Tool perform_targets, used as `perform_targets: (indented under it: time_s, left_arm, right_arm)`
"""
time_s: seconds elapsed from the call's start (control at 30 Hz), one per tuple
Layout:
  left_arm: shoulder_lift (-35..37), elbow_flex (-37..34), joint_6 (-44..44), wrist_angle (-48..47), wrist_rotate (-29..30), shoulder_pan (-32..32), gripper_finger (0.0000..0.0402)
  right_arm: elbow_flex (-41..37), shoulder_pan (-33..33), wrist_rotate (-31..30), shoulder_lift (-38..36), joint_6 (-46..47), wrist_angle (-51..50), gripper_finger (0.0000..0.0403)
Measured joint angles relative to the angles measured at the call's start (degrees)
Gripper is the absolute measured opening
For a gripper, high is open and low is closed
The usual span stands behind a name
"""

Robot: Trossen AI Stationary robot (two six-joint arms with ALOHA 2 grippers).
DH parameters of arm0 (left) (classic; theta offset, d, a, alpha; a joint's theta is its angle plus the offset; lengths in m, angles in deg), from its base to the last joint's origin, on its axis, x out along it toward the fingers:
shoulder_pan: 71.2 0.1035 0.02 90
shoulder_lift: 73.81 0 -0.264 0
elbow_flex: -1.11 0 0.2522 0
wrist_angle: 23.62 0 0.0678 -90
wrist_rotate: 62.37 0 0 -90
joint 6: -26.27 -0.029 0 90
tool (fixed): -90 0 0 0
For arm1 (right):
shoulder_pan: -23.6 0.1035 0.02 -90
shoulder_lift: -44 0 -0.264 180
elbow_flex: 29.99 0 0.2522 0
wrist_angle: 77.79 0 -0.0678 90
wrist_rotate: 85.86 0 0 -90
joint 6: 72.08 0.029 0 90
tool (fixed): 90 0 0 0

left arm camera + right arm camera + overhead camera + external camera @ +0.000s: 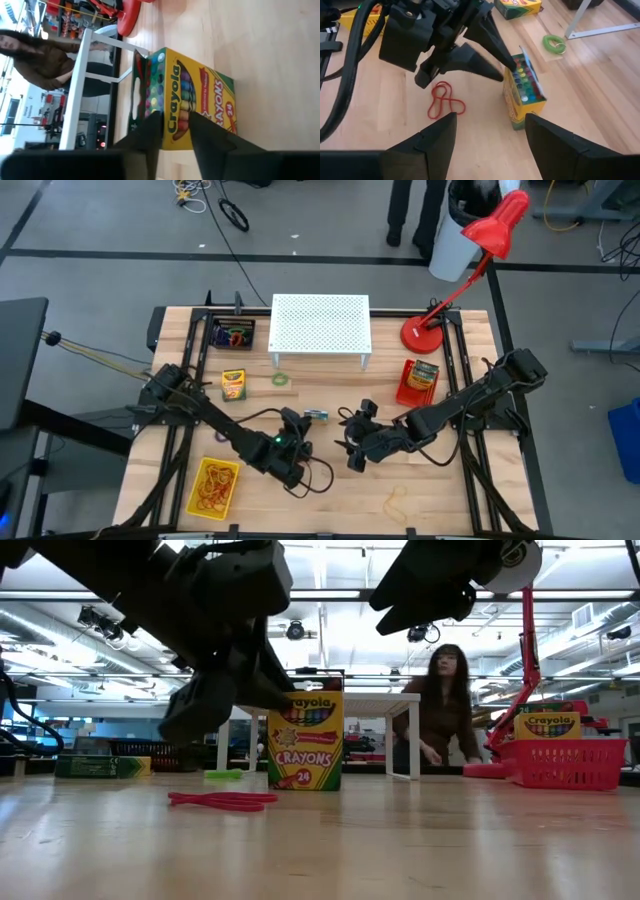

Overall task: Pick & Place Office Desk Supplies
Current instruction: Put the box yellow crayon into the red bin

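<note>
A yellow-and-green crayon box [522, 95] stands upright on its bottom end at mid-table, its top flap open [317, 415] [305, 740]. My left gripper [509, 72] reaches in from the table's left. Its fingers are parted and their tips are at the box's upper end [195, 100]. My right gripper [352, 448] hovers open just right of the box, above the table, with nothing between its fingers [490, 125]. A red rubber band [445, 102] lies flat on the table near the box. My left gripper's fingertips [502, 77] stand at the crayon box's top edge [516, 70], slanting down from the table's left. A narrow gap shows between them in the left wrist view. I cannot tell whether they touch the box.
A second crayon box [233, 384] and a green loop [281, 380] lie at the left. Around them stand a black tray, a white perforated stand [320, 325], a red lamp [428, 335], a red basket [418, 383] and a yellow tray [213, 485]. A person [440, 710] stands beyond.
</note>
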Motion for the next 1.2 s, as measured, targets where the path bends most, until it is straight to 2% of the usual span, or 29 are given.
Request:
perform_targets:
  time_s: [0.2,0.37,0.47,0.57,0.63,0.73,0.83,0.97,1.07,1.13,1.2]
  left_arm:
    - [2.6,0.0,3.1,-1.3,-2.5,-1.1,0.0169]
    - [8.4,0.0,11.2,-7.8,-3.2,-4.9,0.0201]
    - [13.1,-2.0,19.4,-12.0,-6.5,-6.2,0.0194]
    - [18.4,-8.0,24.9,-10.4,-8.4,-6.8,0.0168]
    - [21.9,-13.8,27.1,-6.1,-8.6,-6.8,0.0145]
    - [27.2,-24.0,27.3,6.6,-8.8,-6.8,0.0109]
    - [31.2,-35.0,22.0,25.0,-11.3,-5.9,0.0071]
    - [34.5,-48.9,11.9,55.9,-19.1,-3.0,0.0019]
    - [35.0,-57.9,7.3,77.2,-27.9,1.2,0.0007]
    - [35.1,-62.5,6.9,87.8,-33.1,4.4,0.0006]
    - [35.1,-62.8,7.2,91.1,-36.0,7.1,0.0006]
  right_arm:
    - [0.0,0.0,-3.6,0.0,-1.1,0.0,0.0246]
    - [0.0,-0.2,-5.5,0.0,-2.7,0.4,0.0246]
    - [0.0,-1.7,-4.8,0.0,-3.8,1.5,0.0246]
    - [0.6,-4.1,-3.4,0.0,-5.2,1.5,0.0246]
    - [1.2,-5.8,-2.0,0.0,-6.0,1.6,0.0249]
    - [2.0,-8.0,1.1,0.0,-8.5,1.5,0.0272]
    - [3.4,-9.9,3.1,0.4,-11.0,1.4,0.031]
    - [8.1,-12.6,5.0,2.7,-14.7,-4.2,0.0345]
    - [14.2,-14.6,6.3,6.0,-17.0,-11.7,0.0349]
    - [18.6,-16.1,8.3,8.9,-18.5,-16.3,0.0343]
    - [22.9,-17.0,9.7,12.1,-19.9,-20.1,0.0335]
